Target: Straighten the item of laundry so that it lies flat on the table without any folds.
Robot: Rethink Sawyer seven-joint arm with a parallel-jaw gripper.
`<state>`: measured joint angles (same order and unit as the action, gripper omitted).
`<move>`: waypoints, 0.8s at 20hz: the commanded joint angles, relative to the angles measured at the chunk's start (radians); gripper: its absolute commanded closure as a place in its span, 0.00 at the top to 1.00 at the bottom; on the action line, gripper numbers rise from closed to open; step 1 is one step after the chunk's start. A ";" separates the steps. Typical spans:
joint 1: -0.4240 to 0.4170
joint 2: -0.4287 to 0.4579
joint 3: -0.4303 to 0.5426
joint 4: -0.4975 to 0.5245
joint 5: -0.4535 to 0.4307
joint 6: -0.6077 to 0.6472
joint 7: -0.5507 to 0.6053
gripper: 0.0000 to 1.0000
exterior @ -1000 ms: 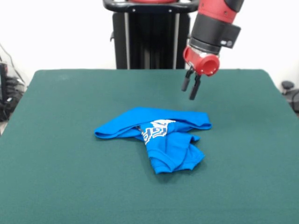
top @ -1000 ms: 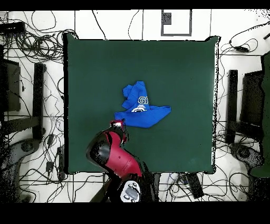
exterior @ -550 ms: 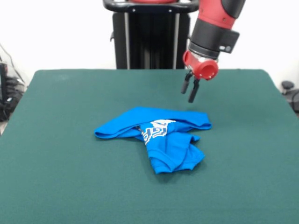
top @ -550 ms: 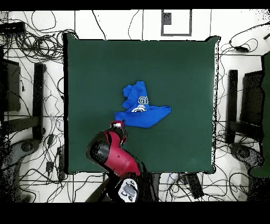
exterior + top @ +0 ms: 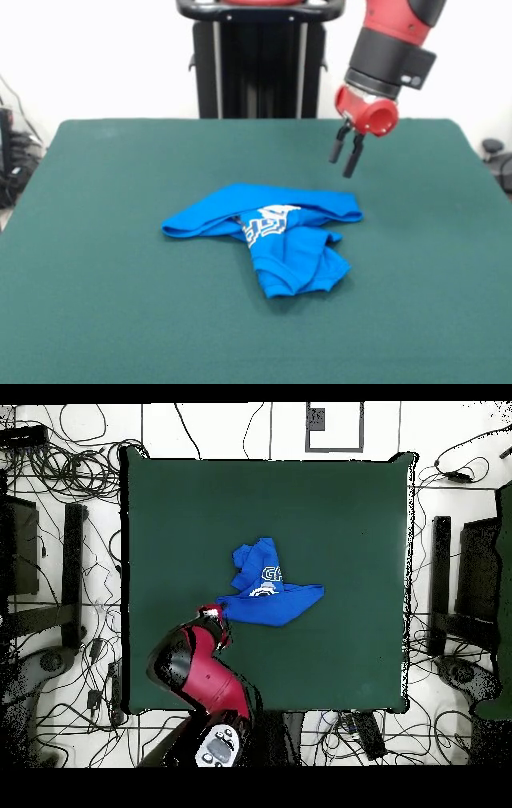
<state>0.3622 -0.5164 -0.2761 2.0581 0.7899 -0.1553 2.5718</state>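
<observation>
One green table (image 5: 96,240) (image 5: 340,514) fills most of both views. One blue item of laundry (image 5: 272,232) (image 5: 268,592) lies on it, a single garment with one patch of white lettering (image 5: 268,220) (image 5: 270,574) showing. One red and black robot arm (image 5: 390,40) (image 5: 200,674) is present, carrying one gripper (image 5: 346,154) with two dark fingers (image 5: 338,146) that stand a little apart. One black pedestal (image 5: 256,64) stands behind the table. In the overhead view, many loose cables (image 5: 60,444) cover the floor around the table, too many and too tangled to count, and one square grey marking (image 5: 333,426) sits beyond the table's top edge
</observation>
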 commanded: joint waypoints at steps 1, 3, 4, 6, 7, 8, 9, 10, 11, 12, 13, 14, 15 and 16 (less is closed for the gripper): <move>0.029 0.035 0.006 -0.119 0.079 0.145 0.136 1.00; 0.004 0.031 0.028 -0.113 0.059 0.123 0.136 1.00; -0.009 0.028 0.038 -0.110 0.050 0.114 0.137 1.00; -0.031 0.027 0.060 -0.106 0.034 0.094 0.145 1.00; -0.042 0.026 0.071 -0.104 0.025 0.085 0.146 1.00; -0.053 0.026 0.082 -0.102 0.017 0.076 0.148 1.00; -0.064 0.027 0.093 -0.100 0.009 0.067 0.151 1.00; -0.073 0.028 0.100 -0.099 0.003 0.060 0.151 1.00; -0.080 0.030 0.107 -0.099 -0.002 0.056 0.150 1.00; -0.084 0.032 0.107 -0.100 -0.004 0.058 0.147 1.00; -0.083 0.034 0.103 -0.102 0.000 0.064 0.144 1.00; -0.082 0.036 0.100 -0.104 0.003 0.068 0.143 1.00; -0.079 0.038 0.096 -0.106 0.007 0.073 0.140 1.00; -0.072 0.039 0.087 -0.109 0.014 0.084 0.137 1.00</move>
<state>0.2880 -0.5162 -0.2872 2.0148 0.7978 -0.1350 2.5718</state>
